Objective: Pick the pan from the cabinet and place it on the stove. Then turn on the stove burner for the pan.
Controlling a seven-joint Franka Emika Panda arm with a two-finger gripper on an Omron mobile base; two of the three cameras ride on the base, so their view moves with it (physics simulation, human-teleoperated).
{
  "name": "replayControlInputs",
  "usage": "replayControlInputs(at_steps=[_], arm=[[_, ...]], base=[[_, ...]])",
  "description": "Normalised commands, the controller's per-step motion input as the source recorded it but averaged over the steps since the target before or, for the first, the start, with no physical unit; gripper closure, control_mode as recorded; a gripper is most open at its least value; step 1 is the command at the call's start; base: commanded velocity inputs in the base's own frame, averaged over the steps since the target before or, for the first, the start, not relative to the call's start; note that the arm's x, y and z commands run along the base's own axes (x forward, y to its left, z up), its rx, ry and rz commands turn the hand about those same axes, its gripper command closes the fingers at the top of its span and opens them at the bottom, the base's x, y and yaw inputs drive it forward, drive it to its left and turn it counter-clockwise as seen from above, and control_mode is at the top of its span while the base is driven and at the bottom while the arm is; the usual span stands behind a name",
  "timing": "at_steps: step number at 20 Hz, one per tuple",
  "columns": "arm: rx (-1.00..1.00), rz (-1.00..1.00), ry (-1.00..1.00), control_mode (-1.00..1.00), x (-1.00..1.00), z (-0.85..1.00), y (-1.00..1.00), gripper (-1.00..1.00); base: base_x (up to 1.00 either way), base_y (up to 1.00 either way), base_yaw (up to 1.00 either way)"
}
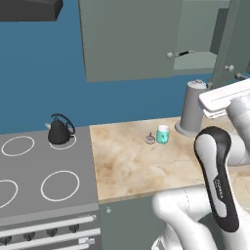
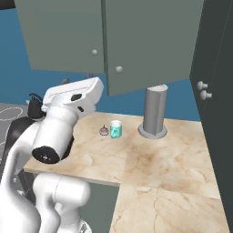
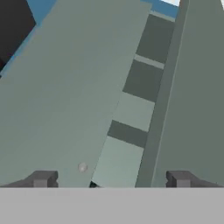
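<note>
the gripper (image 3: 111, 180) stood with its jaws wide apart and nothing between them, its two dark fingertips (image 3: 43, 179) rising at the bottom of the hand view and facing the cabinet (image 1: 129, 39). between the tips lay a small round knob (image 3: 82, 166) on the left door and, past that door's edge, a narrow gap into the cabinet showing the pale shelf boards and darker recesses inside. the pan (image 1: 184, 53) could be made out in the left base view as a thin dark sliver on the inner shelf, just behind the left door's knob (image 1: 170, 55) (too little of it showed to tell how it lay). only the right cabinet door hung partly open above the marble counter (image 1: 127, 166), swung out towards the arm. on the counter stood a tall grey cylinder on a round base (image 2: 154, 112), and well to its left a small teal cup (image 2: 116, 129) with a tiny dark object (image 2: 103, 131) just beside it. the stove (image 1: 46, 180) sat at the counter's left end, its grey top marked with white rings and a row of dark knobs (image 1: 51, 233) along the front. a small black kettle (image 1: 60, 130) rested on the back right ring.
</note>
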Motion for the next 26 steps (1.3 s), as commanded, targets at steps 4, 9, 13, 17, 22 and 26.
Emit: replayControlInputs(at_steps=[4,9,13,17,22,26], arm=[[-0.29,-0.35,0.07,-1.00,0.20,-0.02,0.56,-1.00],[-0.24,-0.30,0.12,-1.00,0.42,-0.12,0.33,-1.00],[-0.18,-0.32,0.16,-1.00,0.49,-0.17,0.11,-1.00],[-0.13,-0.27,0.19,-1.00,0.57,-0.10,0.00,-1.00],[-0.11,-0.24,0.23,-1.00,0.60,-0.01,0.00,-1.00],[-0.09,-0.19,0.26,-1.00,0.56,0.00,-0.07,-1.00]], base=[[0.00,0.00,0.00],[0.00,0.00,0.00],[0.00,0.00,0.00],[0.00,0.00,0.00],[0.00,0.00,0.00],[0.00,0.00,0.00]])
